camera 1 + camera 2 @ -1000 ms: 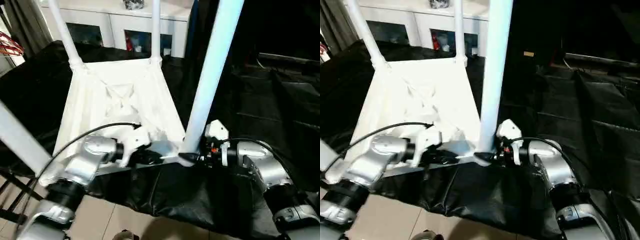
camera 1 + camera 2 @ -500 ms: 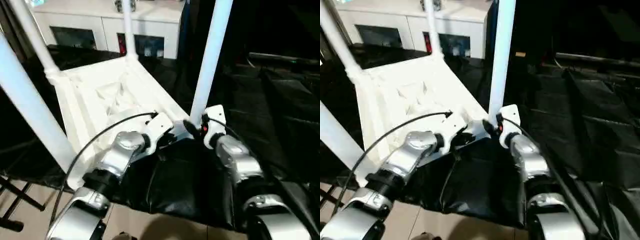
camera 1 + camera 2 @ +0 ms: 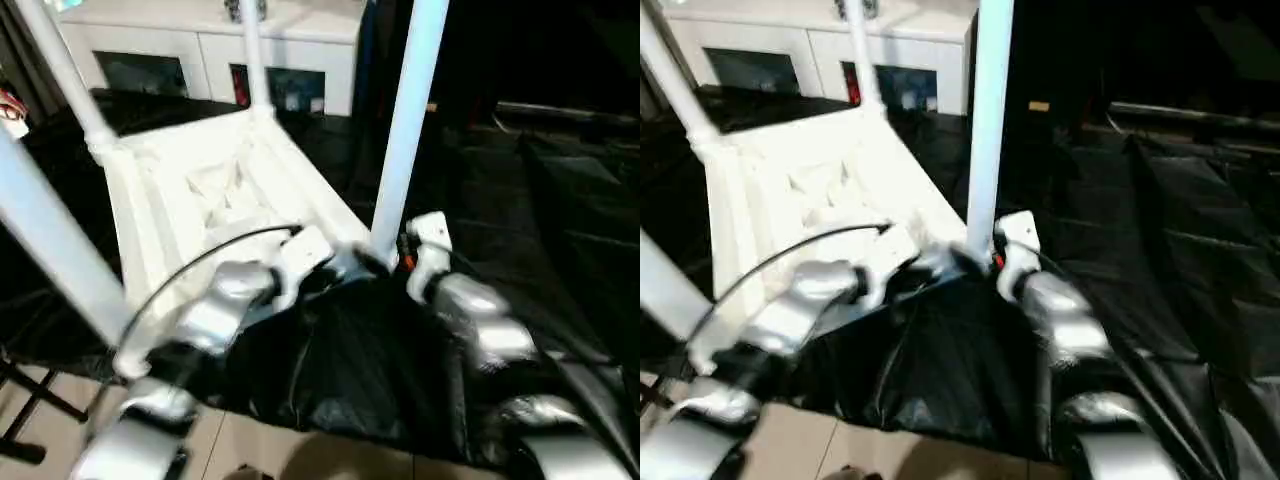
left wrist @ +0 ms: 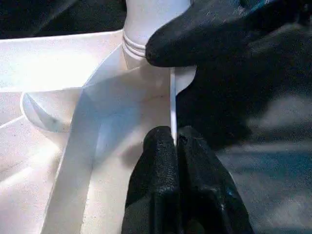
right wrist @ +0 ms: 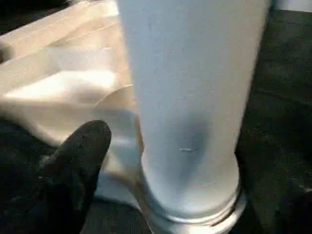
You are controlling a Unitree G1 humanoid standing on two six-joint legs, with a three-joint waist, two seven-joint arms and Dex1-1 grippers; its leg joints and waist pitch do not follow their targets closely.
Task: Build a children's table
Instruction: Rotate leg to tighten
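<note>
1. My left gripper (image 4: 174, 139) is pinched tight on the thin rim of the upside-down table (image 3: 215, 195).
2. My right gripper (image 3: 392, 262) is spread wide; the near leg (image 5: 190, 97) stands between its fingers (image 5: 80, 146), nothing actually clamped.

A thick white leg (image 5: 190, 97) stands close before the camera, its ringed flared end (image 5: 195, 214) seated at a corner of the white table top (image 5: 63, 92); one black finger (image 5: 78, 161) of the right gripper lies just beside the leg, apart from it; black cloth (image 5: 278, 122) lies behind
</note>
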